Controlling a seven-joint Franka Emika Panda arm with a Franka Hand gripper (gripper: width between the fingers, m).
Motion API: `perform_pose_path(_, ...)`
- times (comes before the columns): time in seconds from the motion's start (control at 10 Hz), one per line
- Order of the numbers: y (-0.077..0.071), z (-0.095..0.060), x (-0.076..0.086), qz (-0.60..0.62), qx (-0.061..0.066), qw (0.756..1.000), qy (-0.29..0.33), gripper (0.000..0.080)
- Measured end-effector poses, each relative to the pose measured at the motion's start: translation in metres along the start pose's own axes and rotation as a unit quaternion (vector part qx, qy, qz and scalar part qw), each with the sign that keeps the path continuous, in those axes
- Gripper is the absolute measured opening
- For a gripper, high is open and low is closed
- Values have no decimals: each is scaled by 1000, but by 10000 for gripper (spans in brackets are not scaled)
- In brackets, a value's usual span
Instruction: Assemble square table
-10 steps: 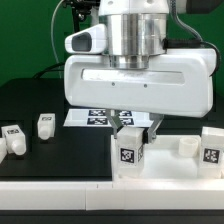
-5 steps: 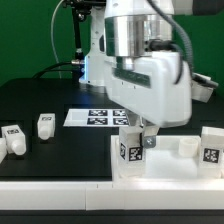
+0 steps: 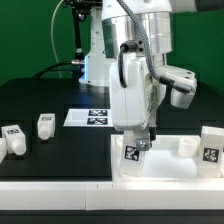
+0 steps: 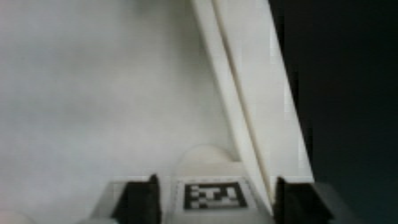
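A black table [image 3: 60, 155] fills the scene, with a green backdrop [image 3: 30, 40] behind it on the exterior view's left. The white robot arm [image 3: 140, 70] stands in the middle of the exterior view and reaches down. Its gripper [image 3: 140, 142] is clenched on a short white block, the held leg [image 3: 131, 153], which shows a black-and-white square tag on its near face. This leg is upright over the corner of the square tabletop [image 3: 170, 167] nearest the exterior view's left. Whether its base touches the top cannot be told. The tabletop is a white tray-like piece with a raised rim, lying flat on the table at the exterior view's lower right. A small round white boss [image 3: 185, 146] rises from it, and the right-edge leg [image 3: 210, 150], also tagged, stands near its far right side. Well apart on the exterior view's left, the far-left leg [image 3: 12, 139] and the second loose leg [image 3: 45, 124] sit on the bare table. The marker board [image 3: 92, 117] lies flat behind the arm. In the wrist view, dark fingers [image 4: 134, 203] press both sides of the held leg [image 4: 215, 194], with the tabletop's pale floor [image 4: 107, 90] and its rim [image 4: 240, 100] beyond it.
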State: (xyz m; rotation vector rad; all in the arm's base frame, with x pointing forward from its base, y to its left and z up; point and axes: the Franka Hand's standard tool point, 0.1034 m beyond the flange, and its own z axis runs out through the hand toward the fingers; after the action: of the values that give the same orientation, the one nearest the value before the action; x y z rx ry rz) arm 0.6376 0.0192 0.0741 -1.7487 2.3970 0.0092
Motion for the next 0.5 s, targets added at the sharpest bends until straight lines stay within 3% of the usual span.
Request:
perform_pose_path(0.1,0,1,0,0,0,1000,0,441)
perform_pose_path(0.2,0,1,2,-58,-1,998,2,441)
perform_pose_path(0.3,-2,0,8,-147,2,989,3,569)
perform_pose_path(0.4,-6,-1,15,-226,8,974,6,633)
perform_pose_path(0.5,-4,-2,17,-291,5,957,6,644)
